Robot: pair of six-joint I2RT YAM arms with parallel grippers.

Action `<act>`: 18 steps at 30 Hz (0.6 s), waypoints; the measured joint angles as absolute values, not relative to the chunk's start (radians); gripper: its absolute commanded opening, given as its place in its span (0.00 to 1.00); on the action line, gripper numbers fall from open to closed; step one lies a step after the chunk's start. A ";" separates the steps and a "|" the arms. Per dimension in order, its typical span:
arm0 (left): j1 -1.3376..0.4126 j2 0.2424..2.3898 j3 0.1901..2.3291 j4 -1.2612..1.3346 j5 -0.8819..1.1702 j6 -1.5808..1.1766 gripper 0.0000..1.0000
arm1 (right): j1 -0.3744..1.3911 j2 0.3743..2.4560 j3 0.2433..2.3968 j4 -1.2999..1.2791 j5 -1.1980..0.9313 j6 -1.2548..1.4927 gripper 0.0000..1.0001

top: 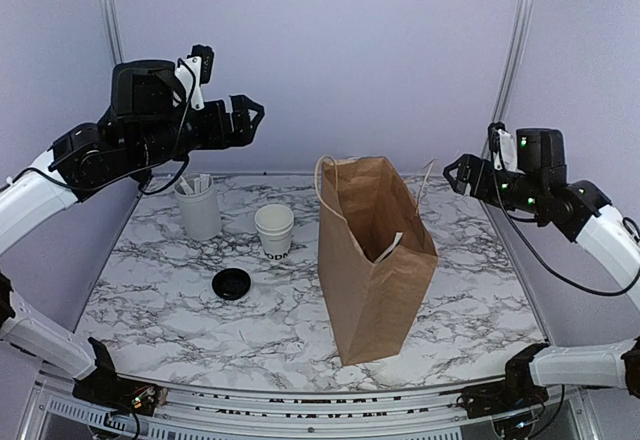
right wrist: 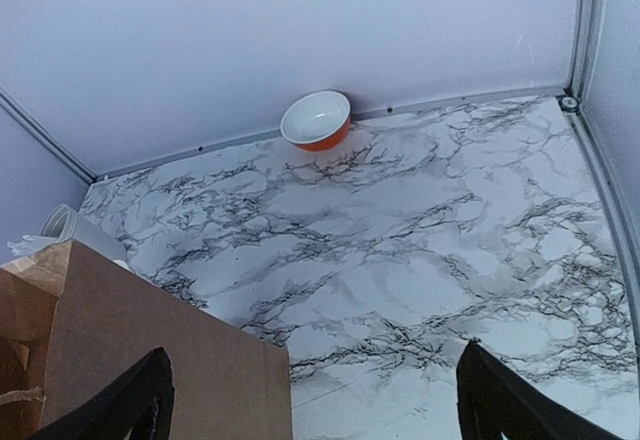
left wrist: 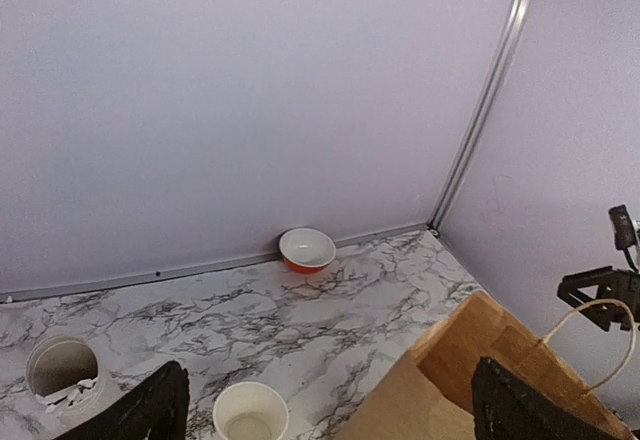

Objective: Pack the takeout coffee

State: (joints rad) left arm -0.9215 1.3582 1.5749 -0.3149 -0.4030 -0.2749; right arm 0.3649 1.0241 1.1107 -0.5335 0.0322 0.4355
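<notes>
The takeout coffee is a small white paper cup (top: 274, 230) with dark lettering low on its side, standing uncovered left of the brown paper bag (top: 375, 260). Its black round lid (top: 231, 283) lies flat on the marble in front of it. The left wrist view looks down into the empty cup (left wrist: 250, 415). My left gripper (top: 243, 120) hangs high above the back left of the table, open and empty. Raised at the right, my right gripper (top: 455, 173) is open and empty, just right of the bag's top. The bag (right wrist: 140, 360) stands open and upright.
A taller white cylindrical holder with packets (top: 198, 208) stands left of the cup. An orange bowl (left wrist: 307, 250) with a white inside sits against the back wall. The bag's paper handles (top: 425, 185) stick up at its mouth. Metal rails edge the marble table (top: 180, 320).
</notes>
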 measured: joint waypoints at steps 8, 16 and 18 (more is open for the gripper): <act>-0.759 1.134 1.220 -0.307 -0.422 -0.411 0.99 | 0.364 0.951 0.909 -0.351 0.133 0.411 1.00; -0.579 0.971 0.900 -0.305 -0.412 -0.519 0.99 | 0.363 0.852 0.516 0.035 0.280 0.316 1.00; -0.543 0.950 0.847 -0.308 -0.397 -0.538 0.99 | 0.363 0.859 0.440 0.128 0.340 0.274 1.00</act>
State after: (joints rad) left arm -0.5426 0.9504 0.8467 -0.3077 -0.3965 -0.5377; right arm 0.3630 0.8593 0.4404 0.1276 0.3401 0.2741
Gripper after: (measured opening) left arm 0.992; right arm 0.997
